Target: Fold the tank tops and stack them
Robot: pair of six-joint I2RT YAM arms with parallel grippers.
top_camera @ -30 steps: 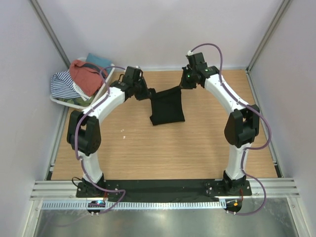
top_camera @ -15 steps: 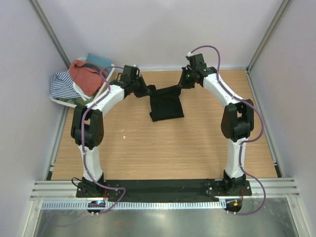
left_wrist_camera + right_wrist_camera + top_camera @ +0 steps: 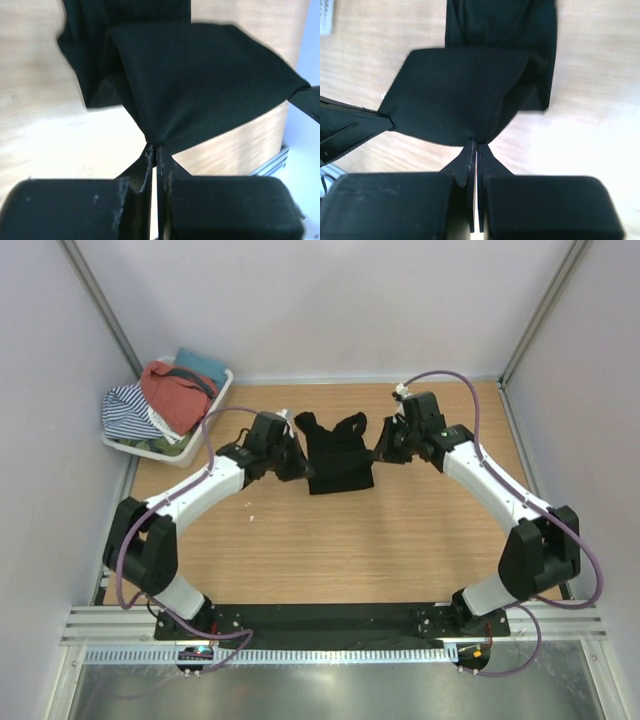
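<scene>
— Where is the black tank top [image 3: 338, 458]?
— At twelve o'clock on the table [image 3: 400, 540]. The left gripper [image 3: 299, 467] is closed tight on its nine o'clock edge, and the right gripper [image 3: 378, 454] is closed likewise at three o'clock.

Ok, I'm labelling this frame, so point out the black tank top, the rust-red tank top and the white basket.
black tank top [image 3: 338, 458]: top external view, middle of its body.
rust-red tank top [image 3: 168, 398]: top external view, its bunched cloth in the basket.
white basket [image 3: 212, 412]: top external view, its right side wall.
</scene>
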